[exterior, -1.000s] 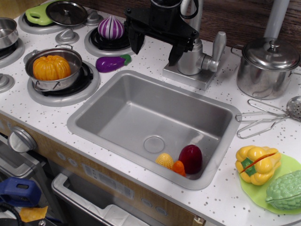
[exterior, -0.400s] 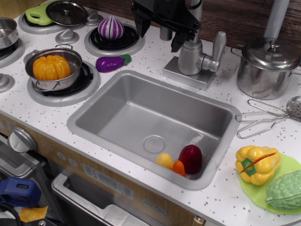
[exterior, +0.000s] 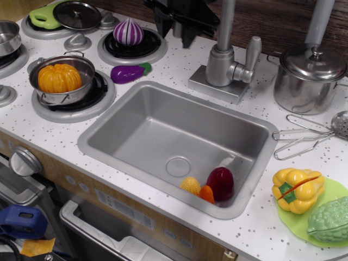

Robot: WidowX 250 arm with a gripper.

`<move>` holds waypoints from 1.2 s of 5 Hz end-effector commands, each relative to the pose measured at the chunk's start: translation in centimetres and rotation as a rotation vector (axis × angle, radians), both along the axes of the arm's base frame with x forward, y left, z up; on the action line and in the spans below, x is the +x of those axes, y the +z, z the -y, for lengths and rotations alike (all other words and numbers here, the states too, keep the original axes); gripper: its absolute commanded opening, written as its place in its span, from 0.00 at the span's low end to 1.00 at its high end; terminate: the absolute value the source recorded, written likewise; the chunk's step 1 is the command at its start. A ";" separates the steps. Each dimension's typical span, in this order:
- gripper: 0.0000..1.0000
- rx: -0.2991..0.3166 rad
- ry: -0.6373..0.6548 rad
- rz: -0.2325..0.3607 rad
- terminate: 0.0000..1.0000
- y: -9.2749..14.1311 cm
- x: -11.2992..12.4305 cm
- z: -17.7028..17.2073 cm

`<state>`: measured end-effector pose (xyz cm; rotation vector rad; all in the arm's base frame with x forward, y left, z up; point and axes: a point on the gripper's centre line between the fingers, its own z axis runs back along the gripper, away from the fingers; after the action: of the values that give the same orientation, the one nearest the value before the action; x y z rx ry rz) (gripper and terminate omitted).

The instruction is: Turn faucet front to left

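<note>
At the far left a steel pan (exterior: 6, 37) is cut by the frame edge, and below the speckled white worktop (exterior: 255, 231) a blue object (exterior: 20, 220) is only partly visible. Four burner rings show on the left: one carries a green board with a dark round lid (exterior: 76, 14), one a shiny two-handled pot (exterior: 62, 81) holding a ribbed orange pumpkin (exterior: 58, 78), one a striped purple-and-white onion (exterior: 128, 31); a glossy purple eggplant (exterior: 129, 72) lies on the worktop between them. The black pincer (exterior: 182, 16) hangs at the top edge, largely cropped, so whether it is spread or pressed together cannot be told; it is apart from the faucet. The rectangular grey sink (exterior: 147, 136) holds three small toys in its near right corner: one yellow, one orange, one dark red (exterior: 220, 183). The matte silver faucet (exterior: 225, 68) stands on its square plate behind the sink, pipe upright and running out of view, flat lever at its right. Further right sit one lidded steel pot (exterior: 304, 76), a wire utensil (exterior: 302, 138), and a green plate (exterior: 291, 220) bearing a yellow pepper (exterior: 296, 189) and a knobbly green vegetable (exterior: 330, 220), which is cut off.
</note>
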<state>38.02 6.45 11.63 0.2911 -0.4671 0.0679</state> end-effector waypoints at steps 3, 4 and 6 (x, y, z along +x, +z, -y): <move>0.00 0.049 -0.114 0.118 0.00 1.4 3.8 -4.6; 1.00 0.056 -0.136 0.141 0.00 1.5 4.9 -5.1; 1.00 0.039 -0.183 0.163 0.00 1.3 6.3 -5.4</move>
<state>44.05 11.06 11.05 0.2502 -0.6108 -0.0968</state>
